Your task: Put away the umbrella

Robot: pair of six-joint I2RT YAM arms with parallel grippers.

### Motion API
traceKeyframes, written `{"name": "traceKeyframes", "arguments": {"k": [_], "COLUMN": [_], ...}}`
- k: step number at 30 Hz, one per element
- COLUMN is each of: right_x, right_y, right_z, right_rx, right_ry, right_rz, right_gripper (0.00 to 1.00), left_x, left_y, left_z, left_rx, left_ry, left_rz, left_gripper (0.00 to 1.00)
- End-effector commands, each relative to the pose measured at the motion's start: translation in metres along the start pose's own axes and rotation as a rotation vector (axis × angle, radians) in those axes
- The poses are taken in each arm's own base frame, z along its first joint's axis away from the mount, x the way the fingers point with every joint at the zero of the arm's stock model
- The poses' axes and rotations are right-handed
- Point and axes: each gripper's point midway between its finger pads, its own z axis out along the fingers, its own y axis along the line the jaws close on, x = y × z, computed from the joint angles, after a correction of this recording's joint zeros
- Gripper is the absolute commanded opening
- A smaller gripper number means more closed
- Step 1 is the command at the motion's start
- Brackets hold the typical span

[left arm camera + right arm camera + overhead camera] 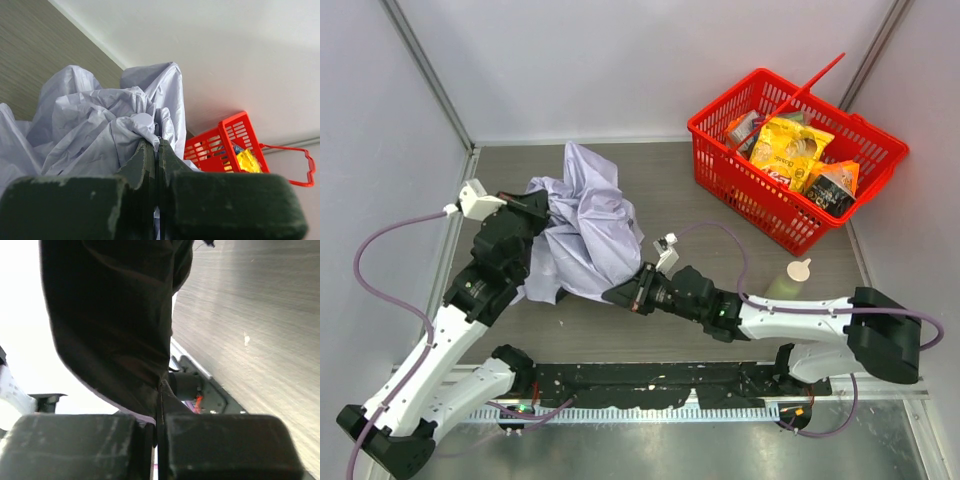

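The umbrella (585, 230) is a crumpled heap of pale lavender-white fabric held up above the table, left of centre. Its shaft and handle are hidden. My left gripper (542, 212) is shut on the fabric at the heap's upper left. In the left wrist view the jaws (157, 142) pinch a fold of the fabric (90, 120). My right gripper (620, 295) is shut on the heap's lower right edge. In the right wrist view the jaws (161, 385) clamp the fabric (115, 315), which hangs dark and shadowed above them.
A red basket (760, 205) with snack packets stands at the back right, its handle raised; it also shows in the left wrist view (225, 145). A small pale-capped object (798, 270) stands in front of the basket. White walls enclose the table.
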Motion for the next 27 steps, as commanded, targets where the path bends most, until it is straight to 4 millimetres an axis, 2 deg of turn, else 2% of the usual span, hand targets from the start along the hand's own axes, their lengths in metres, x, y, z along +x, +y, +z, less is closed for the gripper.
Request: {"name": "traceKeyframes", "arguments": {"k": [1,2,3,5,6,7,8,10,12,14,16,19,22,25,27], "right_x": [-0.02,-0.007,0.001,0.002,0.0,-0.002,-0.002,-0.002,0.001,-0.003,-0.002,0.004,0.009,0.006,0.011], "right_y": [0.013,0.017,0.021,0.012,0.01,0.016,0.019,0.025,0.015,-0.001,-0.006,0.014,0.05,0.08,0.093], "right_z": [-0.023,-0.029,-0.039,-0.047,-0.048,-0.052,-0.054,-0.059,-0.064,-0.068,-0.075,-0.088,-0.107,-0.12,-0.117], "right_rx": [-0.131,-0.19,-0.258,-0.237,-0.218,-0.221,-0.227,-0.234,-0.227,-0.173,-0.128,-0.176,-0.318,-0.452,-0.538], "right_ry": [-0.083,-0.02,0.023,0.06,0.065,0.069,0.078,0.111,0.148,0.161,0.205,0.251,0.211,0.134,0.125], "right_rz": [-0.438,-0.524,-0.693,-0.842,-0.866,-0.909,-0.923,-0.927,-0.91,-0.922,-0.946,-0.925,-0.847,-0.773,-0.684], "right_gripper": [0.01,0.01,0.01,0.01,0.02,0.06,0.14,0.22,0.21,0.21,0.21,0.23,0.26,0.41,0.43], "left_x": [-0.009,-0.005,0.001,0.016,0.024,0.032,0.041,0.05,0.052,0.05,0.052,0.057,0.057,0.053,0.055], "left_y": [-0.024,-0.028,-0.033,-0.04,-0.043,-0.045,-0.047,-0.053,-0.052,-0.06,-0.065,-0.064,-0.059,-0.054,-0.054], "left_z": [-0.013,-0.016,-0.02,-0.027,-0.031,-0.035,-0.039,-0.046,-0.049,-0.053,-0.055,-0.053,-0.046,-0.04,-0.036], "left_rx": [0.101,0.128,0.164,0.231,0.267,0.3,0.328,0.401,0.42,0.479,0.523,0.542,0.526,0.49,0.488], "left_ry": [0.024,0.056,0.094,0.176,0.209,0.251,0.293,0.339,0.344,0.334,0.343,0.349,0.324,0.284,0.277], "left_rz": [-0.073,-0.037,-0.007,0.046,0.064,0.076,0.087,0.122,0.143,0.176,0.231,0.32,0.353,0.325,0.293], "left_gripper": [0.0,0.0,0.0,0.0,0.0,0.0,0.0,0.0,0.0,0.0,0.0,0.0,0.0,0.0,0.0]}}
